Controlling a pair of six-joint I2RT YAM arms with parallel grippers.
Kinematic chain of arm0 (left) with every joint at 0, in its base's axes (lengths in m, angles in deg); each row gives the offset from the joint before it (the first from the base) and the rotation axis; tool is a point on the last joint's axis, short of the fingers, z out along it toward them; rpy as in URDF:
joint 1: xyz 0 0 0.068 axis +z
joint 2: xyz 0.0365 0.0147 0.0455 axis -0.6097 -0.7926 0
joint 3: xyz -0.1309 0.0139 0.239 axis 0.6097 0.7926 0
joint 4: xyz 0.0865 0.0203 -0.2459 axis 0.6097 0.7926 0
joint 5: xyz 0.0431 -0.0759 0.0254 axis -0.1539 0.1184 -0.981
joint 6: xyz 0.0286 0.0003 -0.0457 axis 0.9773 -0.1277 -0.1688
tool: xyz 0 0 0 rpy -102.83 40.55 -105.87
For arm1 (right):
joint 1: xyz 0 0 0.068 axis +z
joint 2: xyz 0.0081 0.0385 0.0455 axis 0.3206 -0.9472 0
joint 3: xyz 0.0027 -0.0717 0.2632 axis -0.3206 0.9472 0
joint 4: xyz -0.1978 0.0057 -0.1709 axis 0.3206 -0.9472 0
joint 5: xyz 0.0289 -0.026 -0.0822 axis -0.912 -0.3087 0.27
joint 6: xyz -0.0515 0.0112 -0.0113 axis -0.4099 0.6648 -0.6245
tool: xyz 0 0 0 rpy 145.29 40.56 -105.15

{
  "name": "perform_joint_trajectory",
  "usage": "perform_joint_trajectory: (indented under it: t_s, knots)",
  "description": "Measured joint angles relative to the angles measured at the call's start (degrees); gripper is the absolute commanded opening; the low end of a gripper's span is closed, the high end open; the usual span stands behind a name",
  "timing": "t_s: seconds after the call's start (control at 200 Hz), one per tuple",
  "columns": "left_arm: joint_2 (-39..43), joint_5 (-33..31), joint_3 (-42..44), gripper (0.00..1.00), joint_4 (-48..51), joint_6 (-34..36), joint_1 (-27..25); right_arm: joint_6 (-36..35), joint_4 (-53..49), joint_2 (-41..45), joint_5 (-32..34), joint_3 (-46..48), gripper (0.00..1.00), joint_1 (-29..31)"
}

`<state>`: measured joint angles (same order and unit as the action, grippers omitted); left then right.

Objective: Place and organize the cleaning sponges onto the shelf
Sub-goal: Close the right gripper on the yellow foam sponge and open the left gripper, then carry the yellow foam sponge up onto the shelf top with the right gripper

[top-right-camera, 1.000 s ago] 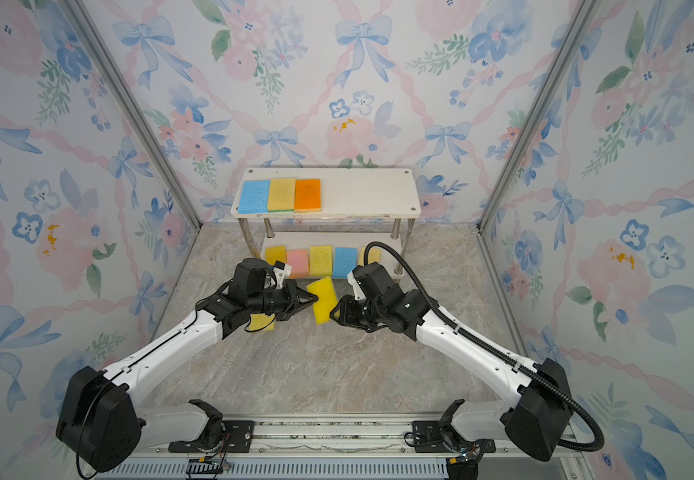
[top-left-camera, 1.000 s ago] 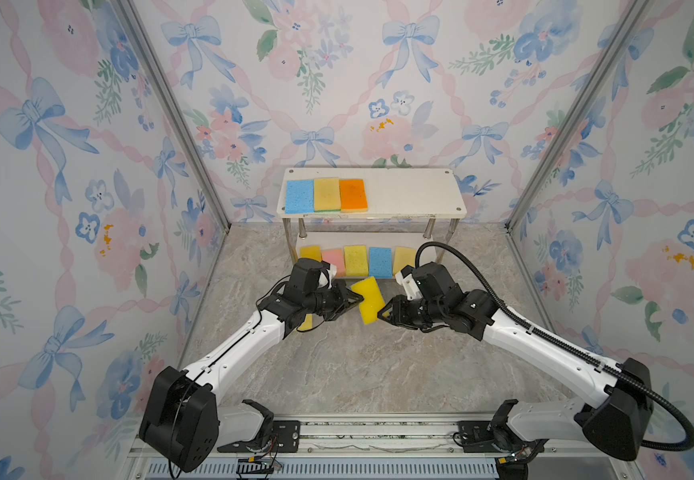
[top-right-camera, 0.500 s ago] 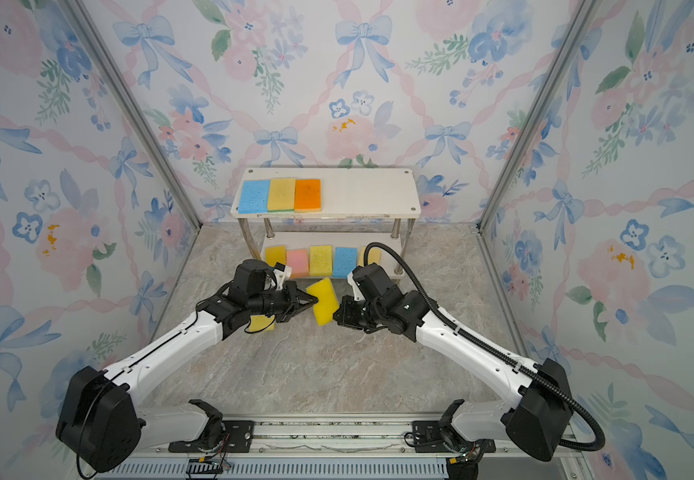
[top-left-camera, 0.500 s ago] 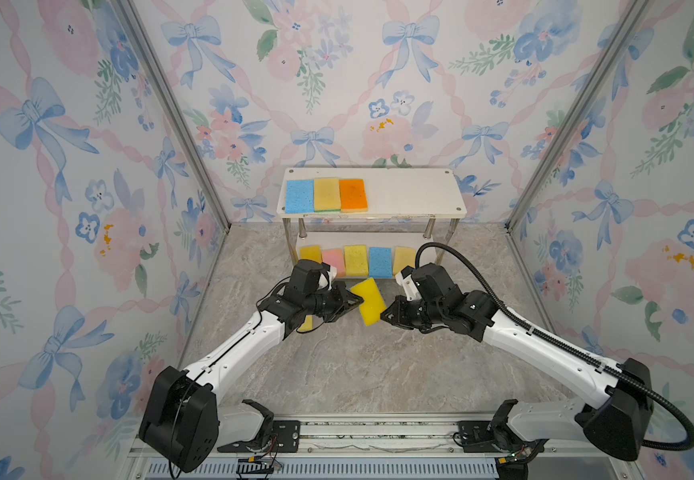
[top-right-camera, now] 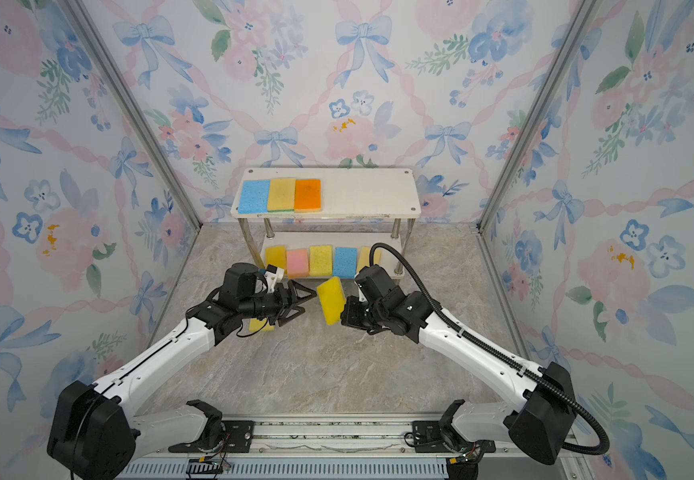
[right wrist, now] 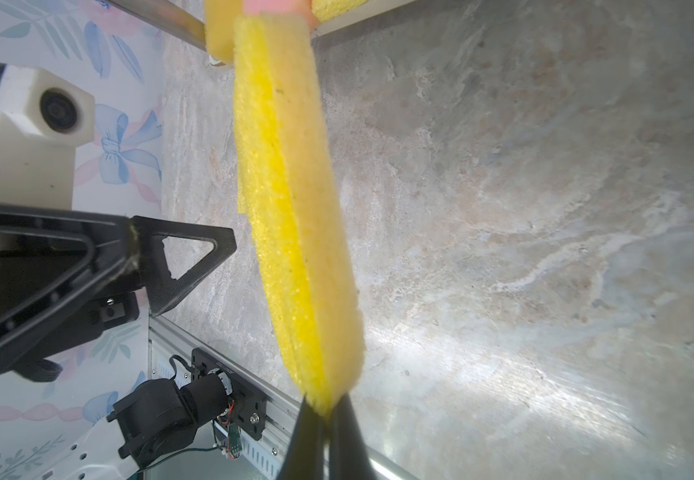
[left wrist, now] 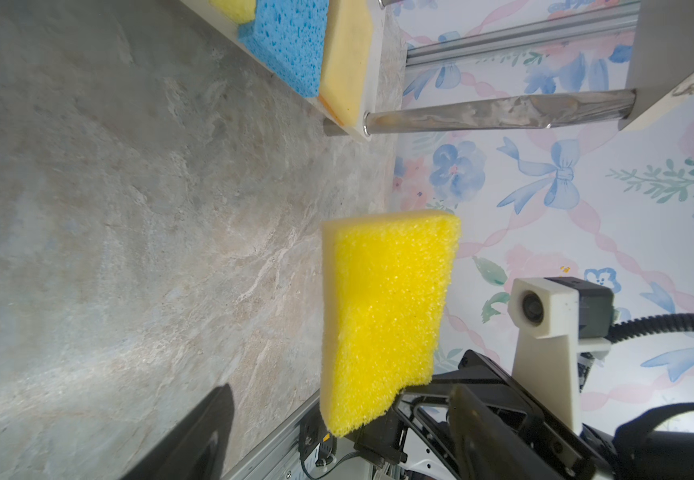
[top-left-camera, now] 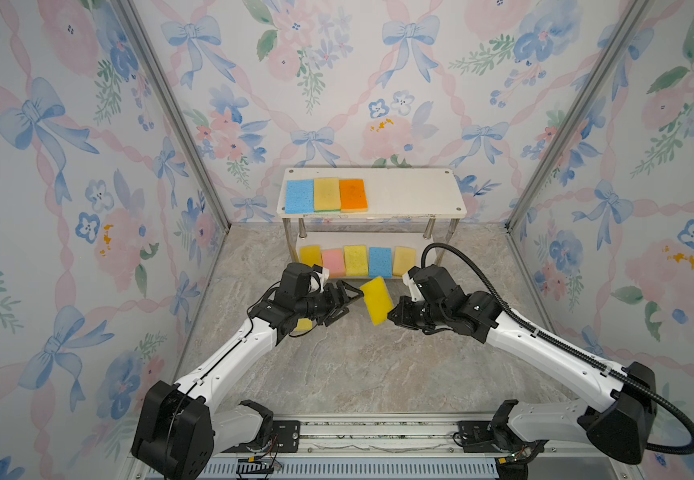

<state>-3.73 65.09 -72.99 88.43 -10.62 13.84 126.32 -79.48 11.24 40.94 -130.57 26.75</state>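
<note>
A yellow sponge [top-left-camera: 376,300] [top-right-camera: 331,300] hangs tilted above the marble floor in front of the shelf [top-left-camera: 411,191]. My right gripper [top-left-camera: 391,313] [right wrist: 324,415] is shut on its lower end. My left gripper [top-left-camera: 347,305] [left wrist: 345,436] stands open just left of the sponge [left wrist: 382,316], not touching it. The shelf's top board carries a blue sponge [top-left-camera: 299,196], a yellow one [top-left-camera: 327,194] and an orange one [top-left-camera: 353,194]. Several sponges [top-left-camera: 355,259] lie in a row on the lower board. Another yellow sponge [top-left-camera: 304,324] lies on the floor, partly hidden under my left arm.
Floral walls with metal corner posts [top-left-camera: 179,124] close in the left, back and right sides. A metal rail [top-left-camera: 337,432] runs along the front edge. My right arm's black cable [top-left-camera: 474,270] loops up beside the shelf's right post.
My left gripper has opened and let go of the yellow sponge. My right gripper has shut on the sponge's lower end and now holds it alone.
</note>
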Motion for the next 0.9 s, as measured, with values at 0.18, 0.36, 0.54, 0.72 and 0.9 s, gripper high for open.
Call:
perform_joint_trajectory:
  t_s: [0.18,0.36,0.54,0.72,0.9]
  knots:
    - [0.68,0.02,2.97,0.98,0.09,0.94,1.27,-1.49,-6.21,3.54,2.8,-0.33,0.0,-1.27]
    - [0.57,0.28,5.99,0.98,0.13,2.8,1.42,-9.38,-14.23,5.11,2.36,-9.25,0.0,-3.04]
    - [0.02,0.5,6.71,0.98,0.09,4.07,1.7,-15.8,-17.62,5.09,-2.25,-23.12,0.0,-3.93]
    - [-0.15,1.01,6.71,0.98,0.09,5.81,1.79,-16.09,-15.56,4.83,-8.07,-31.52,0.0,-8.76]
    - [0.39,1.33,6.71,0.98,0.13,6.45,1.79,-12.74,-10.78,2.51,-13.27,-37.16,0.0,-13.77]
